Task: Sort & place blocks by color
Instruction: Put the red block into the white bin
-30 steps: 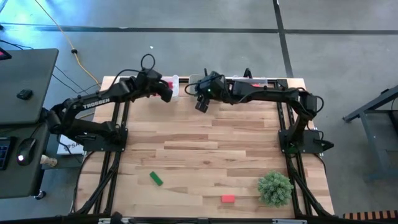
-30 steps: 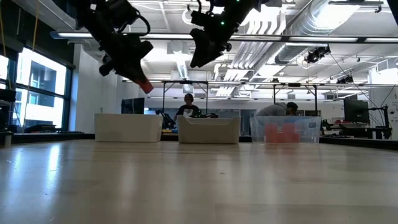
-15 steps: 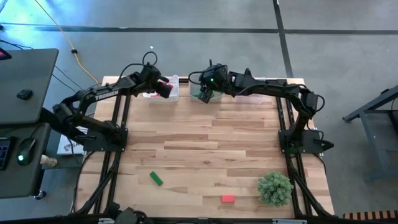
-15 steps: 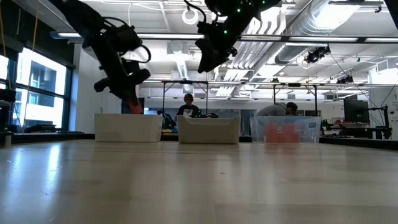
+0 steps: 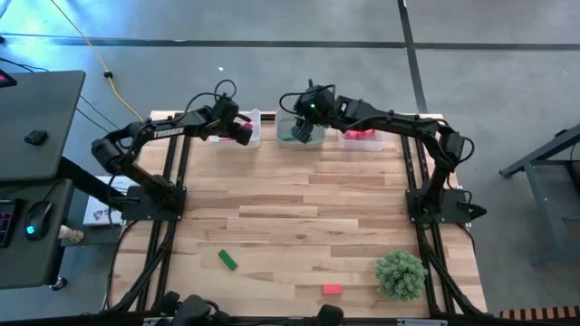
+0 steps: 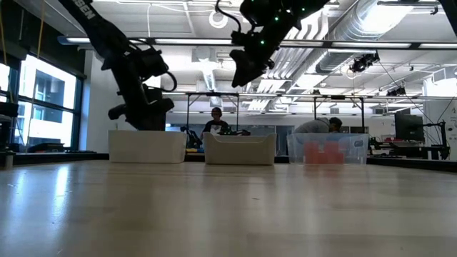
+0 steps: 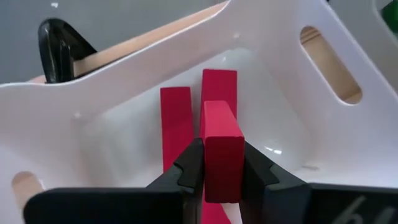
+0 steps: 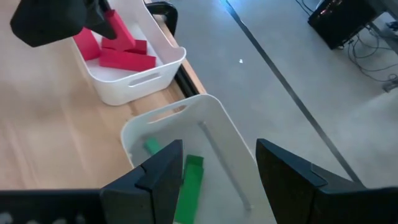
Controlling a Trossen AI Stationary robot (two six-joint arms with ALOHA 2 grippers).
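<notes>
My left gripper [image 5: 243, 133] hangs inside the white left bin [image 5: 256, 118] at the table's far edge, shut on a crimson red block [image 7: 222, 143]. Two red bars [image 7: 176, 118] lie flat on that bin's floor [image 7: 124, 118] under it. My right gripper [image 5: 304, 134] hovers open above the middle bin [image 8: 230, 134], where green blocks [image 8: 189, 180] lie on the floor. A green block [image 5: 227, 261] and a red block [image 5: 333, 290] lie flat on the table near its near edge. My left gripper pinches the red block between its two fingers, on the long sides at its near end [image 7: 222, 177]. The fingers lie along the block, which sticks out past the fingertips [image 7: 191, 158]. It is lifted clear above the two bars in the bin.
The right bin [image 5: 385, 119] at the far edge holds coral blocks [image 5: 362, 135]. A bushy green plant [image 5: 401, 274] stands near the table's near right corner. Bare wood fills the table's middle. In the low view, people sit beyond the bins [image 6: 239, 148].
My left gripper has moved toward the far edge and down into the left bin, still shut on the red block. My right gripper has moved toward the far edge and now stands over the middle bin.
</notes>
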